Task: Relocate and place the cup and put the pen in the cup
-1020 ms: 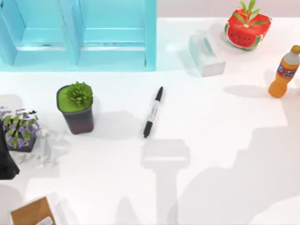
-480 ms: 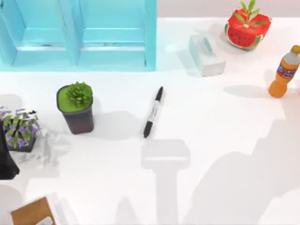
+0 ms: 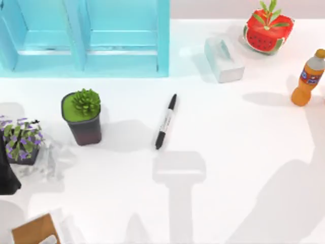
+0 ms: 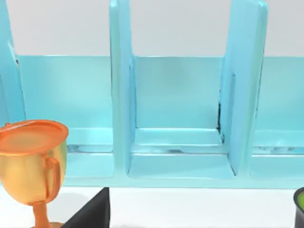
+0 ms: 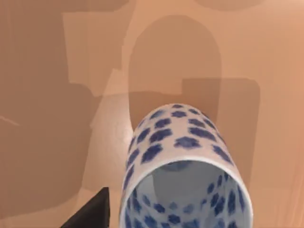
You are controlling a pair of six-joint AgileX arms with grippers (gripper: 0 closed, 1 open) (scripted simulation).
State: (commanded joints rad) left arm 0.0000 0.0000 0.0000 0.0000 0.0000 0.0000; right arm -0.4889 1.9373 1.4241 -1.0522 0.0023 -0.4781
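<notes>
Top view has the pen (image 3: 166, 122) lying mid-table, long axis running near to far with a slight slant, open room all round; succulent pot (image 3: 83, 118) well to its left. Right wrist view: the cup (image 5: 183, 166) sits close under that gripper, over a tan surface; grip cannot be told

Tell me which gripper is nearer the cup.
Right. The right gripper sits close beside the cup, which looms large in its wrist view. The left gripper is parked at the table's left edge, facing the blue shelf and a gold trophy.
</notes>
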